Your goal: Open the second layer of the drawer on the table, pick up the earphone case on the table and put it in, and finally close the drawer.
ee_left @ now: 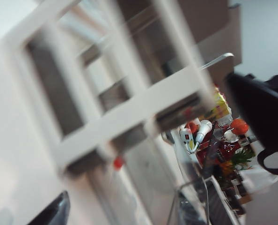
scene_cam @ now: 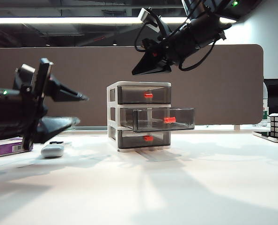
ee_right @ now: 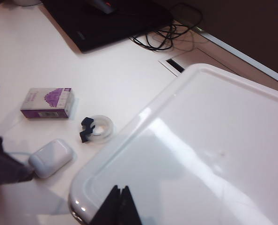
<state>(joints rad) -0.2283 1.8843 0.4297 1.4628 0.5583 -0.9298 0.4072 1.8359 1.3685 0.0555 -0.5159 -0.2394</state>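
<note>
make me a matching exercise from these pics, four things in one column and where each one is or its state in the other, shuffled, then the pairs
Things:
1. middle drawer
2. earphone case
3. right gripper
4. purple box

Places or states:
A. hanging above the drawer unit, jaws shut
B. pulled out
C. on the table beside the left gripper
D. far left table edge in the exterior view

Pairs: 1-B, 2-C, 3-A, 4-D

The left gripper (scene_cam: pixel 73 110) hangs with jaws apart, the earphone case (scene_cam: pixel 52 150) just below them on the table (scene_cam: pixel 176 187). The right gripper (scene_cam: pixel 150 68), fingers together, hovers above the drawer (scene_cam: pixel 141 115), whose second layer (scene_cam: pixel 160 119) stands pulled out.
</note>
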